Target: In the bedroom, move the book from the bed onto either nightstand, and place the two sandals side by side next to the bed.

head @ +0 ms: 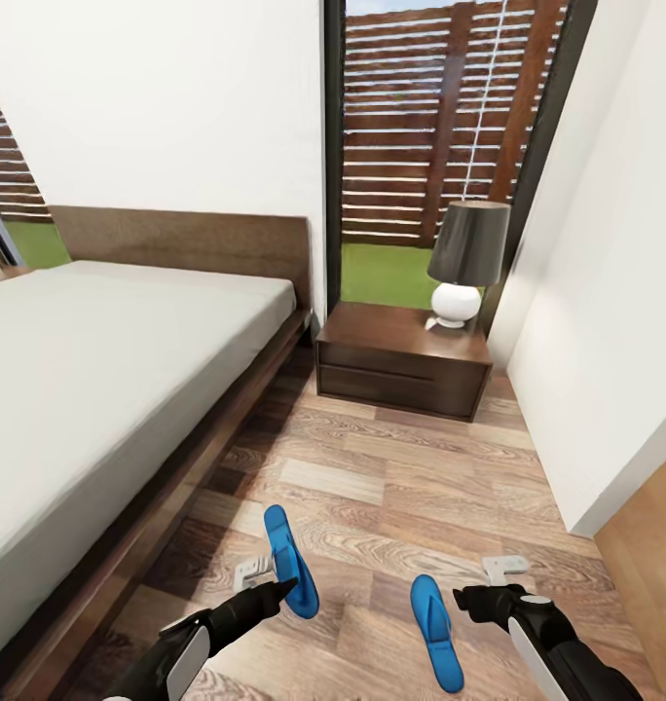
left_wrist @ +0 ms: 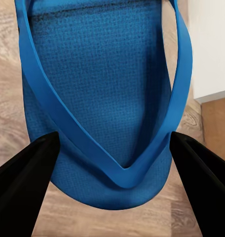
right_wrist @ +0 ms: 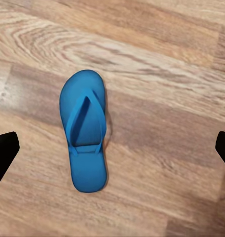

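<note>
One of two bright blue sandals lies on the wood floor beside the bed (head: 99, 389); the other is held up off the floor. My left gripper (head: 273, 579) is shut on the left sandal (head: 290, 557). In the left wrist view its black fingers (left_wrist: 23, 182) press both side edges of that sandal (left_wrist: 97, 98) near the thong strap. My right gripper (head: 481, 581) hangs open just right of the other sandal (head: 436, 633), which lies flat and untouched on the planks (right_wrist: 87, 133) between the wide-spread fingers (right_wrist: 4, 153). The nightstand (head: 401, 362) stands past the bed's corner by the window. The book is out of view.
A lamp (head: 464, 263) with a dark shade and white base stands on the nightstand's right end. A white wall (head: 606, 321) closes the right side, with a tall window (head: 440, 127) behind. Wood floor (head: 391, 477) stretches between bed and wall.
</note>
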### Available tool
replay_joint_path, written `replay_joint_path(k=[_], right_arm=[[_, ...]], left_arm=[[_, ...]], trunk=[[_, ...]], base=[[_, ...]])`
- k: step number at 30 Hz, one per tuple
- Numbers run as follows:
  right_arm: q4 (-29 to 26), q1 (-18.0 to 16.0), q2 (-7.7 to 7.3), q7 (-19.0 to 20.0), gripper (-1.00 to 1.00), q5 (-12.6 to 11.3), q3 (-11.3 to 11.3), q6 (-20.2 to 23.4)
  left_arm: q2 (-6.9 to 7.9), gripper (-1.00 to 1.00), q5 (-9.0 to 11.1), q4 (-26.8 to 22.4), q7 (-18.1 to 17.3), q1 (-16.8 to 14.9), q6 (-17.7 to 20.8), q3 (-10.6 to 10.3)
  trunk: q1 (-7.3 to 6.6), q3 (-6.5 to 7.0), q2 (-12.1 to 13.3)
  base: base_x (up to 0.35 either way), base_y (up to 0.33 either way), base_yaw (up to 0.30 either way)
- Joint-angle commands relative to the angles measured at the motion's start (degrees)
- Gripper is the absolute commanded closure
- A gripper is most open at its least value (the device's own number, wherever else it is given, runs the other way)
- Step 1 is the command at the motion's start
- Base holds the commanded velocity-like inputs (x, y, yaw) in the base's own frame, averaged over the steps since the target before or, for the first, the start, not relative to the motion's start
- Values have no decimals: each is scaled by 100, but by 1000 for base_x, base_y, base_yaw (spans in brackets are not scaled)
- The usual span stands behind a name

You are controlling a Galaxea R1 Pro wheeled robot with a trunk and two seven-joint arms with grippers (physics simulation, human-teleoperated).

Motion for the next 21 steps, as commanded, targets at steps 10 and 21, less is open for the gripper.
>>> replay_joint_path(k=[10,21], right_arm=[[565,-3,2,-45,-100,-43,58,-1459],[1501,-3,10,-45,-100,-33,63,-2501]], left_arm=[[1,100,67,-4,-14,-2,60,2],[8,100,71,-4,-27,-2,60,14]], trunk=[[24,-227,-16],[53,-471,-31]], base=[[0,0,0],[0,0,0]])
